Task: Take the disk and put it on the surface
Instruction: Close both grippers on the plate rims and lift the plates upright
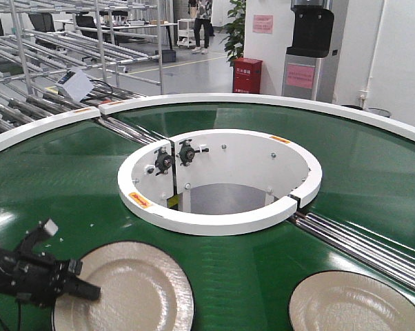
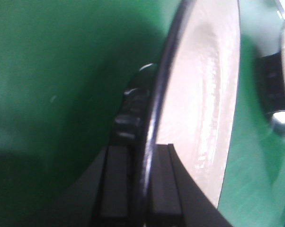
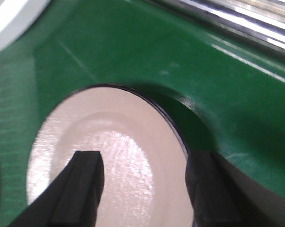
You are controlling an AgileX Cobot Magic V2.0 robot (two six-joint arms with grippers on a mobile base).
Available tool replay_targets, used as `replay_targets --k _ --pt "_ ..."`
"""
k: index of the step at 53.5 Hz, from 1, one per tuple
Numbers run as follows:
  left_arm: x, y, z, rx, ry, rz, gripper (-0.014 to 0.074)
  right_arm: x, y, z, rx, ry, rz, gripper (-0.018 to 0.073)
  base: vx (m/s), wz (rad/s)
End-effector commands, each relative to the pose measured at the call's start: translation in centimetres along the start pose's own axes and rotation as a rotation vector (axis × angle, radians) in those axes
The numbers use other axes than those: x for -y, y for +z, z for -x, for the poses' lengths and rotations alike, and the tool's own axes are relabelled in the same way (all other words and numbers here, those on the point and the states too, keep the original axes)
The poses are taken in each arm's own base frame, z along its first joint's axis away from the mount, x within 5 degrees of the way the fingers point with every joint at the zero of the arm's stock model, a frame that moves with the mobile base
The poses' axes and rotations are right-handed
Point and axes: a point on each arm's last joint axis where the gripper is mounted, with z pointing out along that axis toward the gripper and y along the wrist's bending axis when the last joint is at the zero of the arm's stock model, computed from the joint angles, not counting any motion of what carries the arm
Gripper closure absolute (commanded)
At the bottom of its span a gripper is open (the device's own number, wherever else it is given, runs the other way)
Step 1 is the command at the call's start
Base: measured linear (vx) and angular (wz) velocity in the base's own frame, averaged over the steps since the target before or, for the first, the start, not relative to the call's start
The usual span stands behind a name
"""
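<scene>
- Disk (image 1: pixel 135 289) is held tilted above green belt (image 1: pixel 69 186); it is round, so no long axis.
- Left fingers (image 2: pixel 162 184) pinch its left rim.
- Right fingers (image 3: pixel 83 184) are spread over second disk (image 3: pixel 119 146).

Count as observed, by kind

Disks: two, the left disk (image 1: pixel 128 289) and the right disk (image 1: pixel 352 303), both cut off by the lower edge of the front view

Green conveyor belt (image 1: pixel 69 179): one

White inner ring (image 1: pixel 214 222): one, carrying two black bearing blocks (image 1: pixel 164 162)

Roller sections crossing the belt: two, the rear-left roller section (image 1: pixel 128 129) and the right roller section (image 1: pixel 362 243)

Grippers: two, the left gripper (image 2: pixel 143 156) and the right gripper (image 3: pixel 145 161), each showing two fingers

Background items: one red cabinet (image 1: pixel 247 74), one water dispenser (image 1: pixel 309 41), one potted plant (image 1: pixel 235 27), one person (image 1: pixel 202 21), one grey box (image 1: pixel 74 84) on the racks
</scene>
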Motion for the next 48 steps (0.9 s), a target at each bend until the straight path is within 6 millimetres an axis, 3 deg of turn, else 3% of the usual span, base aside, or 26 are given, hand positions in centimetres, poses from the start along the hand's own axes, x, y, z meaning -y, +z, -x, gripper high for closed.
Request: replay_targets --k 1,8,21,32,37,42,48 --pt "5.1 -3.6 2.3 0.138 0.046 -0.121 0.0605 -0.1 -0.1 0.9 0.037 -0.011 0.018 0.0118 0.0 0.0" --pt "6.7 -5.0 3.3 0.178 0.088 -0.128 0.0605 1.6 2.5 0.7 -0.037 -0.008 0.022 0.0118 0.0 0.0" --pt "7.0 -5.3 3.6 0.187 0.096 -0.13 0.0605 3.0 5.9 0.1 -0.132 0.046 0.093 0.0118 0.0 0.0" --pt "7.0 -5.3 3.6 0.188 0.096 -0.129 0.0605 0.6 9.9 -1.1 -0.237 -0.027 0.134 0.0137 0.0 0.0" --pt "7.0 -5.3 3.5 0.186 0.097 -0.13 0.0605 -0.5 10.7 -1.3 -0.23 -0.063 0.13 0.0263 0.0 0.0" --pt "7.0 -5.3 3.5 0.18 0.097 -0.134 0.0605 -1.2 10.2 -0.9 -0.194 -0.072 0.131 0.0556 0.0 0.0" --pt "7.1 -5.3 3.5 0.179 0.091 -0.137 0.0605 -1.9 8.5 -0.5 -0.165 -0.045 0.179 0.0574 0.0 0.0"
